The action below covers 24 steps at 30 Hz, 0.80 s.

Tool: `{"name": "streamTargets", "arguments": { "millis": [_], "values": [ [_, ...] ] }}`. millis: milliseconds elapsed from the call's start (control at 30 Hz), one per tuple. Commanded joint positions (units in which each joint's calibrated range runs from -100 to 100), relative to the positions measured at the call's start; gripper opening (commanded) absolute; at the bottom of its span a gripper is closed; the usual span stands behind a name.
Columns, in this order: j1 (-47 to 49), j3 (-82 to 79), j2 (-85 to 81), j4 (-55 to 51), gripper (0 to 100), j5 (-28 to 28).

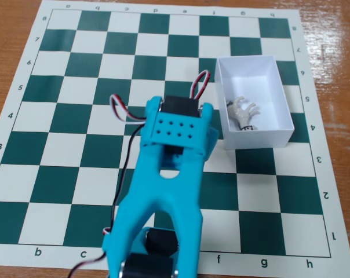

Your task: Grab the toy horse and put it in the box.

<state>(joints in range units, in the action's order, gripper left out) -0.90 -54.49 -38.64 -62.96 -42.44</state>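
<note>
The toy horse (pixel 243 111), a tiny grey-white figurine with dark markings, lies on its side inside the box (pixel 259 139) in the fixed view. The box is white and open-topped, and it stands on the right part of the chessboard. My cyan arm (pixel 169 168) reaches up from the bottom edge and ends left of the box. Its wrist block covers nearly all of my gripper (pixel 211 141); only a cyan sliver shows beside the box's near-left corner. The jaws are hidden, and nothing of the arm touches the horse.
A green-and-white chessboard mat (pixel 76 116) covers the wooden table (pixel 13 23). Red, white and black servo cables (pixel 124 113) loop out on the arm's left side and at its top.
</note>
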Motion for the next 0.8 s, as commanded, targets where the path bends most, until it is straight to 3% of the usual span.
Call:
{"name": "streamTargets", "arguments": {
  "millis": [0, 333, 767],
  "values": [
    [4.0, -11.3, -13.1, -0.4, 0, 0.4],
    [6.5, -45.5, -44.9, 2.2, 0, -0.3],
    [5.3, -45.5, -60.9, -11.8, 3, 0.8]
  ]
}}
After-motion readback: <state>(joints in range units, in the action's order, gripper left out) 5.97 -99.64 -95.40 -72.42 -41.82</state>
